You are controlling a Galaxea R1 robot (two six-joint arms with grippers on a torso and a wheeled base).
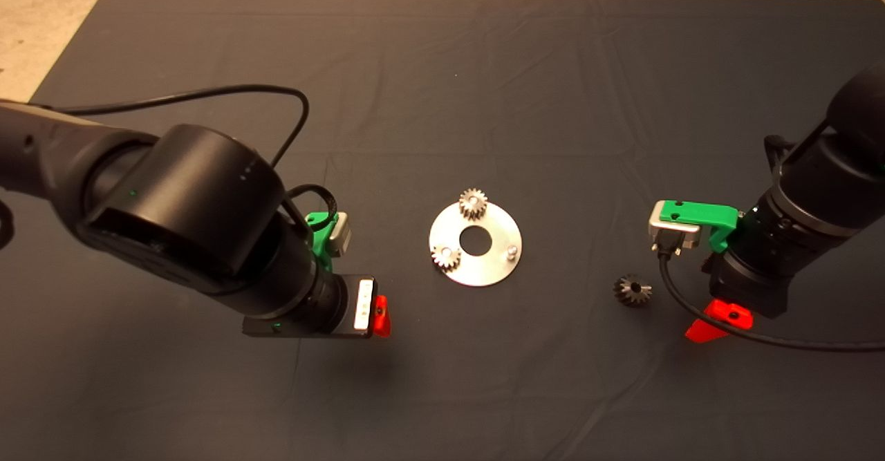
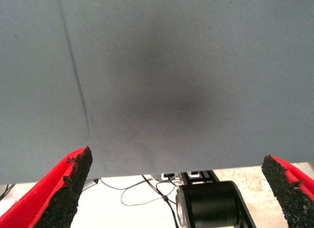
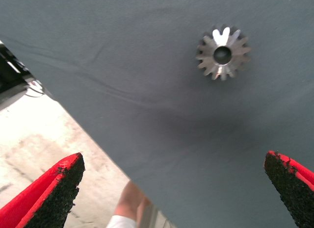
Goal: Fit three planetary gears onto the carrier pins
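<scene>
I find two of the three planetary gears seated on the carrier disc (image 1: pixel 495 267): one gear (image 1: pixel 473 203) at its far edge, one gear (image 1: pixel 446 258) at its left edge. The third carrier pin (image 1: pixel 512 251), on the disc's right side, stands bare. The remaining dark gear (image 1: pixel 632 289) lies flat on the mat (image 1: pixel 442 74), well apart from the disc to its right, bore upward.

The right gripper (image 3: pixel 171 189) hovers near this gear, jaws wide apart and holding nothing; the gear sits beyond the fingertips (image 3: pixel 59 186), not between them. The left gripper (image 2: pixel 174 186) hangs over bare mat left of the disc, jaws also spread and empty.

My assessment: the gear is solid metal, rigid, dense for its size and unlikely to be damaged. The teeth offer a poor, slippery seat for the pads. I would close across opposite tooth tips, keeping it level so the bore meets the pin squarely.

A person's leg (image 3: pixel 130 203) shows beyond the mat edge.
</scene>
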